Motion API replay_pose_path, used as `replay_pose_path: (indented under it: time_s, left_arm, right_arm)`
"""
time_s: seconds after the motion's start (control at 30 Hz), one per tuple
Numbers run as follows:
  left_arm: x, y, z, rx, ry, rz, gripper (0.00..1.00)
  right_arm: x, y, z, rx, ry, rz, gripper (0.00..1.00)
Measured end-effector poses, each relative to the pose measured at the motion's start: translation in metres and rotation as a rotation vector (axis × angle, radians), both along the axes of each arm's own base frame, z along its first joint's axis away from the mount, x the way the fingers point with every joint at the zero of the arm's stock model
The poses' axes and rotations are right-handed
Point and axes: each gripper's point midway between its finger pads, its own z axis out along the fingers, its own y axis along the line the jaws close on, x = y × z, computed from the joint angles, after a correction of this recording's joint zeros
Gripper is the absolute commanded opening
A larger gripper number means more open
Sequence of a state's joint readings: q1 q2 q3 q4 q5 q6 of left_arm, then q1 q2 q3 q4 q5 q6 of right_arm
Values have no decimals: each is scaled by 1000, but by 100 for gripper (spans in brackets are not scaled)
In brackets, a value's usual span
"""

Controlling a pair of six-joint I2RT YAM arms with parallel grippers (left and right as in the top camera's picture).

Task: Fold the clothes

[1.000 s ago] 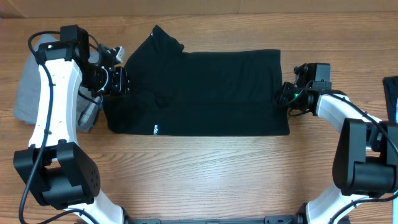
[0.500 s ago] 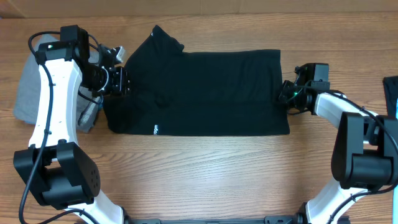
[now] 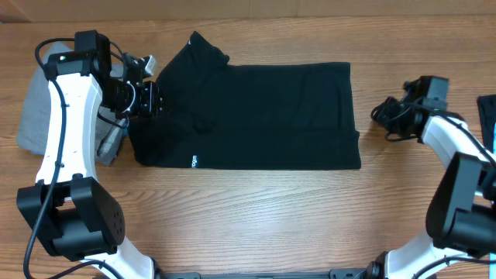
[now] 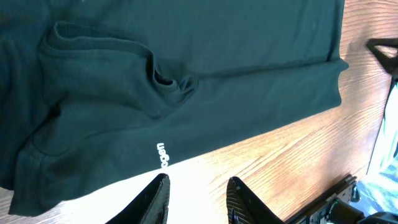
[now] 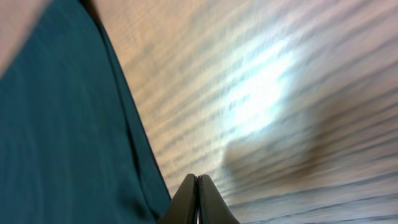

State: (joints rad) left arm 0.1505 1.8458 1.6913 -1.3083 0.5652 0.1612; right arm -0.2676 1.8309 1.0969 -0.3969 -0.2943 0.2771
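On the wooden table (image 3: 256, 209), the black garment (image 3: 263, 116) lies flat at the centre, folded to a rough rectangle; grey trousers (image 3: 31, 116) lie bunched at the left edge, partly under the left arm. The left gripper (image 4: 198, 182) is at the garment's left end, fingers apart and empty; the right gripper (image 5: 196, 186), pinched together on nothing, is over bare wood near the right hem; a small white logo print (image 3: 193, 161) marks the front edge.
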Motion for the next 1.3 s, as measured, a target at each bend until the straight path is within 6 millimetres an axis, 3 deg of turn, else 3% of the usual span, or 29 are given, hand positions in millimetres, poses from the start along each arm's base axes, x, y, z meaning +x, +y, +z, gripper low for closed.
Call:
replay_pose_path:
  time_s: [0.1,0.23,0.53,0.63,0.8,0.9,1.17,1.23,1.3]
  left_arm:
    - [1,0,0,1,-6,0,35]
    - [1,0,0,1,-7,0,35]
    - [1,0,0,1,-3,0,36]
    - [1,0,0,0,-3,0,36]
    - [-1,0,0,0,3,0,35]
    - [-1,0,0,-1,4,0,35]
    - [-1,-1,0,-5,3,-1,36]
    - [0,-1,1,-6,1,-1,35]
    - [0,-1,1,-8,0,-1,35]
  right_arm:
    - [4,-3,10,-4,-25,1,8]
    - [5,10,12,39,-34,41,9]
    - [19,73,15,10,-76,193,10]
    - [18,82,3,4,-53,211,9]
    - [10,64,-39,-57,58,163,8]
    - [13,49,-39,-75,59,121,4]
    - [-4,-7,-32,-45,163,-19,8]
    - [-1,-8,-19,1,143,-2,12]
    - [6,4,-3,52,101,51,18]
